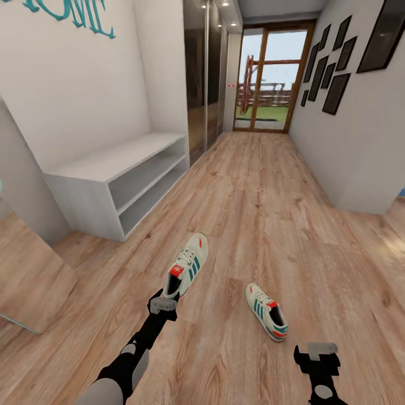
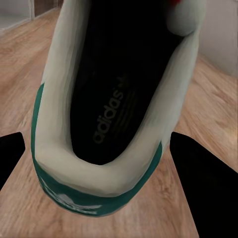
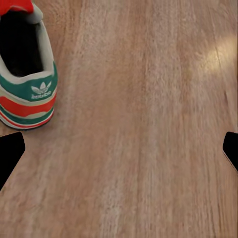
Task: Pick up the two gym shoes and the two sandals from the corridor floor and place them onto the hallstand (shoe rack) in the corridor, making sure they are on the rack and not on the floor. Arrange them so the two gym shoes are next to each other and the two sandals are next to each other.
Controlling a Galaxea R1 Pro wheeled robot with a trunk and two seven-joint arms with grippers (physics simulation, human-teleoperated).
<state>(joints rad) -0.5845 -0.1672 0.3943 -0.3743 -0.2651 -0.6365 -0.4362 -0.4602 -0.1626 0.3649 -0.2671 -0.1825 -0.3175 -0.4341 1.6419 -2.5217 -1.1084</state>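
One cream-white gym shoe [image 1: 190, 263] with green stripes hangs by its heel in my left gripper [image 1: 165, 302], toe pointing away. In the left wrist view the heel opening [image 2: 106, 99] sits between the two dark fingers [image 2: 198, 178], which stand close against its sides. The second gym shoe [image 1: 268, 311] lies on the wood corridor floor [image 1: 253, 202], just left of and beyond my right gripper [image 1: 316, 355]. That gripper is open over bare planks, with the shoe's red and green heel [image 3: 29, 94] off to one side. The sandals are out of view.
The low white two-tier hallstand [image 1: 107, 169] stands against the left wall under teal lettering. A wall corner [image 1: 22, 185] juts out at the near right. Dark mirrored doors [image 1: 202, 73] follow on the left, and a glass door [image 1: 273, 79] ends the corridor. The right wall [image 1: 349, 140] carries dark frames.
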